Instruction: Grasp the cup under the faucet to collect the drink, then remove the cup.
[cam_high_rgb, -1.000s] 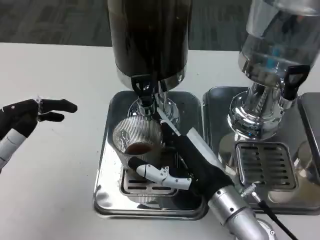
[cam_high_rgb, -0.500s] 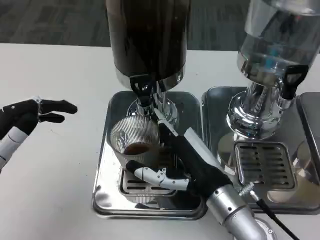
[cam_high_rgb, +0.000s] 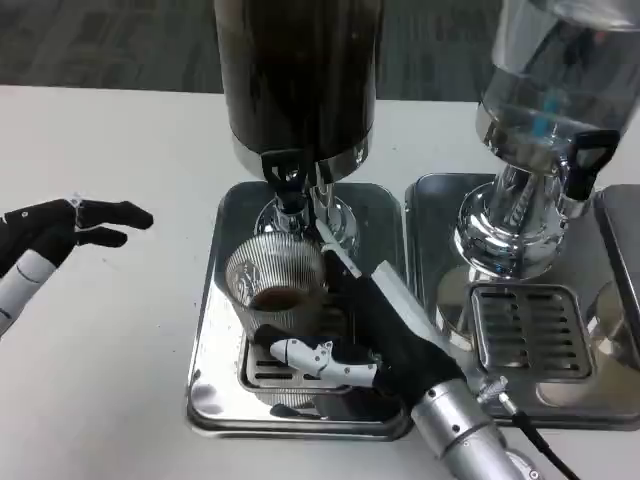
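Ribbed glass cup (cam_high_rgb: 275, 280) (a little dark drink in its bottom) standing on the steel drip tray (cam_high_rgb: 215, 330) beneath the faucet (cam_high_rgb: 287, 185) of the dark dispenser (cam_high_rgb: 297, 80). Right hand (cam_high_rgb: 350, 320) is at the cup, fingers spread, not yet gripping it. Left hand (cam_high_rgb: 60, 235) hovers above the white table (cam_high_rgb: 120, 150), fingers extended, holding nothing

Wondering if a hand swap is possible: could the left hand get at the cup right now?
Probably yes: bare table lies between the left hand and the cup, whose left side is free, though the right hand is at its right side.
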